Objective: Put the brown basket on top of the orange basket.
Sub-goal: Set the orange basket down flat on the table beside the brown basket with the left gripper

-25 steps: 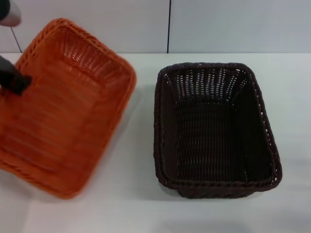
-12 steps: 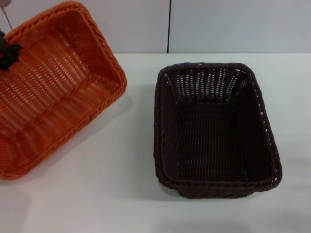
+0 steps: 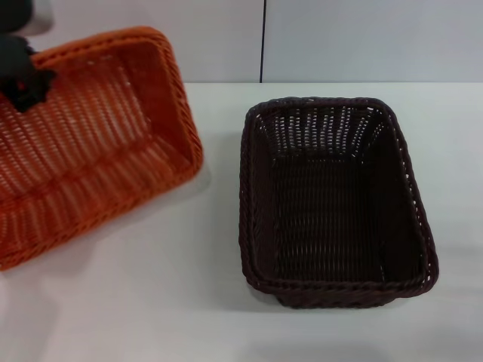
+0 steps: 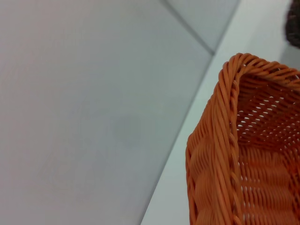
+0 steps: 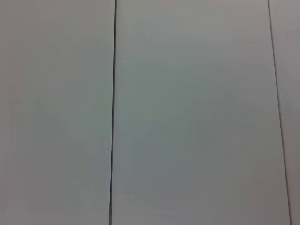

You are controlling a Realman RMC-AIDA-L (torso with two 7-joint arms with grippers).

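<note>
The orange basket (image 3: 98, 151) hangs tilted at the left, its opening turned toward me and its near end running off the view's left edge. My left gripper (image 3: 23, 79), black, is shut on the basket's far-left rim. In the left wrist view a braided corner of the orange basket (image 4: 253, 154) fills the picture's edge. The brown basket (image 3: 332, 204) sits flat on the white table (image 3: 151, 302) at the right, empty and a short gap away from the orange one. My right gripper is out of view.
A pale wall with a dark vertical seam (image 3: 263, 38) rises behind the table. The right wrist view holds only wall panels (image 5: 187, 117). Bare tabletop lies between the baskets and along the front edge.
The orange basket has swung round in my left gripper, its long side now lying more across the view and its far end raised. The brown basket has stayed put.
</note>
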